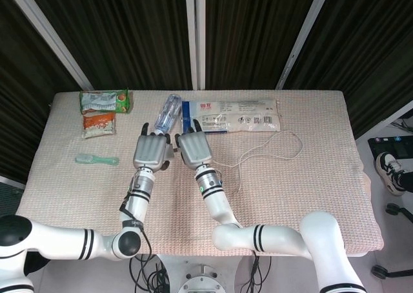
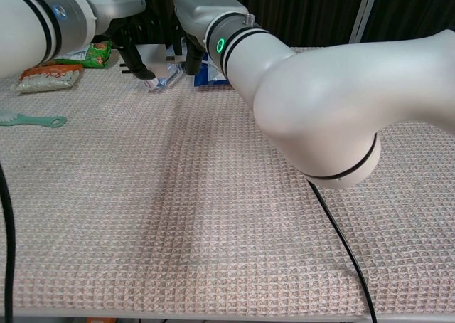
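— Where are the two hands?

— Side by side near the middle of the table (image 1: pixel 303 177), backs up. The left hand (image 1: pixel 151 152) and the right hand (image 1: pixel 193 148) sit close together, just short of a clear plastic bottle (image 1: pixel 168 113) that lies on its side, cap end toward them.

— Is either hand holding the bottle?

— Neither. From above, the fingertips of both reach toward the bottle's near end, one hand on each side of it. In the chest view the left hand (image 2: pixel 135 42) has its dark fingers (image 2: pixel 139 65) hanging down and apart, their tips well above the cloth beside the bottle (image 2: pixel 165 77). The right hand (image 2: pixel 195 17) also has its fingers pointing down with gaps between them, just beside the bottle's other flank. I cannot tell whether any tip touches it.

— What else lies about?

— A flat white packet with blue print (image 1: pixel 232 115) lies just right of the bottle, along the far edge. A thin white cord (image 1: pixel 271 151) loops across the cloth to the right of the right hand. On the far left are a green snack bag (image 1: pixel 104 101) and an orange snack bag (image 1: pixel 99 124) below it, and a pale green brush (image 1: pixel 95 159) nearer the front.
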Tool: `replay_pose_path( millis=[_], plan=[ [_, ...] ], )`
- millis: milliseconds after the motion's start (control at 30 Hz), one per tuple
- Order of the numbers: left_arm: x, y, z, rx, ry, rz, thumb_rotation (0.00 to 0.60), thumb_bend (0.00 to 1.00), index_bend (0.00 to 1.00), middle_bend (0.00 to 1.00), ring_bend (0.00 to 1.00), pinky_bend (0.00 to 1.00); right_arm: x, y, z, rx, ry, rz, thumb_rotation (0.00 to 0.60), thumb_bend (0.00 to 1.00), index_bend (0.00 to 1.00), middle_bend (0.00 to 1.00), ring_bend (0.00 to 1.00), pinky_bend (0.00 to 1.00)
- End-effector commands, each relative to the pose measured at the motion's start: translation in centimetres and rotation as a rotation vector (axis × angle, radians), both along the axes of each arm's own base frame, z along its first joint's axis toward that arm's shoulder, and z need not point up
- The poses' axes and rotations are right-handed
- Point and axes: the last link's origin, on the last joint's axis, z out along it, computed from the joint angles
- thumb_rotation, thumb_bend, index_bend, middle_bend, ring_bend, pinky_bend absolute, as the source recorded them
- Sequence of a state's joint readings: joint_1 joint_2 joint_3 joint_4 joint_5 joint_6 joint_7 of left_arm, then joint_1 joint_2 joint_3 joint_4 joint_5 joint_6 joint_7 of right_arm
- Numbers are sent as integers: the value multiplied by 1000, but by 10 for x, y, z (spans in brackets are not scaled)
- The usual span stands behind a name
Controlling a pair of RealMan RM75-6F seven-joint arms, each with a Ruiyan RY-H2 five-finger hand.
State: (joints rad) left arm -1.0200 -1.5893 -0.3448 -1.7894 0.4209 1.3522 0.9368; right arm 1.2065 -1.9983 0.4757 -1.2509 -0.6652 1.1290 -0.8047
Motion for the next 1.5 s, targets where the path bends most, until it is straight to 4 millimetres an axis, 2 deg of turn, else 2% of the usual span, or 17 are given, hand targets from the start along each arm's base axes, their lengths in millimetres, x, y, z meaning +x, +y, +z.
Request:
replay_pose_path(
  millis=[33,1233,1500],
  plan=[
    [0,0,-1,-1,0,3,600,233,475,554,344,50,0,0,0,1,0,0,600,377,637,518,283,102],
    [-3,5,-3,-9,41,36,600,230,475,561,349,54,0,6,-4,42,-21,-39,600,357,636,518,283,92],
    [-3,6,-6,-1,52,33,600,230,476,562,350,54,0,5,-5,66,-35,-53,600,333,603,512,283,85]
  ],
)
